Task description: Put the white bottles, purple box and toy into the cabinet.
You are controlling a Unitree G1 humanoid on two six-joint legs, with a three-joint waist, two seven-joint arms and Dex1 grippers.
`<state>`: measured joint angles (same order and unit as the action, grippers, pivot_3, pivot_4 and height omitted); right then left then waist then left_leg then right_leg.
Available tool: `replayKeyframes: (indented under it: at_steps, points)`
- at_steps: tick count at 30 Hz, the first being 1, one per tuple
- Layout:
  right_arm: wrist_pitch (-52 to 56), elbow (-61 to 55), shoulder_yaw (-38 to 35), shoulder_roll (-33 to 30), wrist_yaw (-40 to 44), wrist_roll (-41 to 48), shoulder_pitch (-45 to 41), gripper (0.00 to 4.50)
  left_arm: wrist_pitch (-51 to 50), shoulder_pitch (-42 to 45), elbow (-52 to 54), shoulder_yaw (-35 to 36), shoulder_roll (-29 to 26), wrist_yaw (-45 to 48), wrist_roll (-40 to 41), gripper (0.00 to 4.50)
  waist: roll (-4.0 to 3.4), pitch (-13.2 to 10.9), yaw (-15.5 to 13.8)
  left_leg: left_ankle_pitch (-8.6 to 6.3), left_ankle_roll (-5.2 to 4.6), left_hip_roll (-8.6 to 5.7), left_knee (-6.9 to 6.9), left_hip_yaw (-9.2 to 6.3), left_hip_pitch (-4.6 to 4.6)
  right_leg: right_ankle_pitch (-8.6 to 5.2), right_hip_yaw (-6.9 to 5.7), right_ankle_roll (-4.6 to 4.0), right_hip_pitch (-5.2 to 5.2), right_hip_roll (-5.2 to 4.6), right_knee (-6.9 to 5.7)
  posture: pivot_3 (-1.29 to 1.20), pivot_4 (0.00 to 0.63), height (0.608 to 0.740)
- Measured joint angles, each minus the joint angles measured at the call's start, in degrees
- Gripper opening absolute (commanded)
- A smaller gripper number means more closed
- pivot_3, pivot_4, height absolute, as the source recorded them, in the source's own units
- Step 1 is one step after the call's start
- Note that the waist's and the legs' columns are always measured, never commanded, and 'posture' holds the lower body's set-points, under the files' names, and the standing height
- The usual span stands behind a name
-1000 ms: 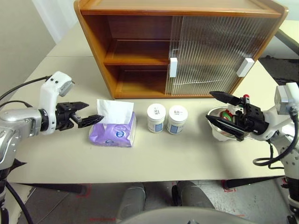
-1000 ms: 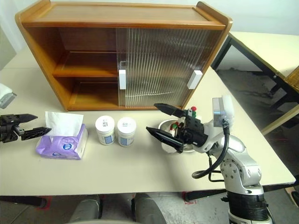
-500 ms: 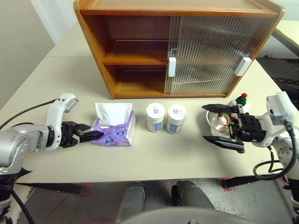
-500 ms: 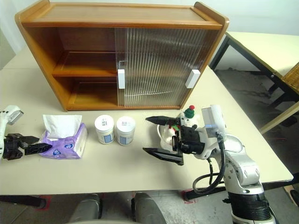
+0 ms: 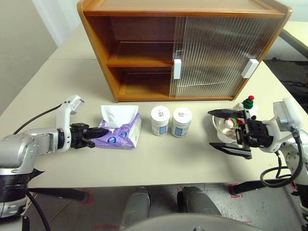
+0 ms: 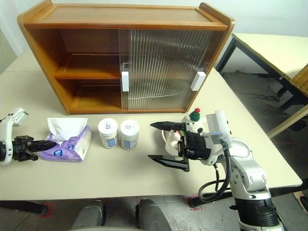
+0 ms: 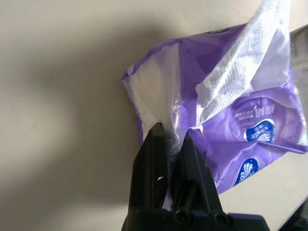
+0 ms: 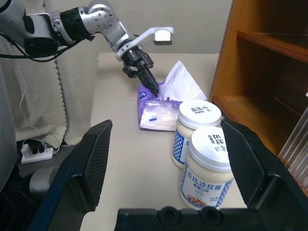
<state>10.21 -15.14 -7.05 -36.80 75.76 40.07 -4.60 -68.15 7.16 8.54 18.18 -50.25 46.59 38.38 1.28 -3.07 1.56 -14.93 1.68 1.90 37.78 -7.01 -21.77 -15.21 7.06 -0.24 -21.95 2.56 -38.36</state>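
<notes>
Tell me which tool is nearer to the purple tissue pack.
Left. The left tool is shut on the purple tissue pack, pinching the wrapper at its end. The right tool hangs open at the table's right side, to the right of the white bottles.

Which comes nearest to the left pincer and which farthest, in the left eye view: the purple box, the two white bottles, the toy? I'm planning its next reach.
1. purple box, pinched at its end by the left pincer.
2. white bottles, mid-table, right of the box.
3. toy, far right, by the right pincer.
</notes>
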Motion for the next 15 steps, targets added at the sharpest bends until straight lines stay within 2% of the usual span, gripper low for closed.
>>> replayKeyframes:
  at_steps: [7,11,15]
  points:
    - [-0.9,1.3,0.0,0.3,0.0,-0.6,0.0,4.50,-6.4,7.2,3.5,12.3,5.6,-4.6,10.2,0.02,-0.01,0.0,-0.1,0.03,0.05,0.05,0.01,0.02,0.03,0.03,0.04,0.05,0.07,0.10,0.00,-0.08,0.069,0.740]
    - [-1.1,2.1,0.9,0.6,-0.1,-0.7,-1.2,4.50,-9.2,14.0,4.0,15.5,11.5,-11.8,13.7,0.02,0.02,0.0,-0.1,0.21,0.09,0.09,0.06,0.01,0.05,0.14,0.10,0.22,0.21,0.21,0.01,-0.08,0.071,0.740]
    - [-1.1,2.2,1.1,0.5,-0.6,-0.8,-1.5,4.50,-12.2,20.4,5.0,15.9,14.8,-20.5,13.8,0.02,0.12,-0.1,-0.2,0.23,0.10,0.15,0.11,0.04,0.47,0.16,0.06,0.26,0.71,0.36,0.06,-0.07,0.065,0.740]
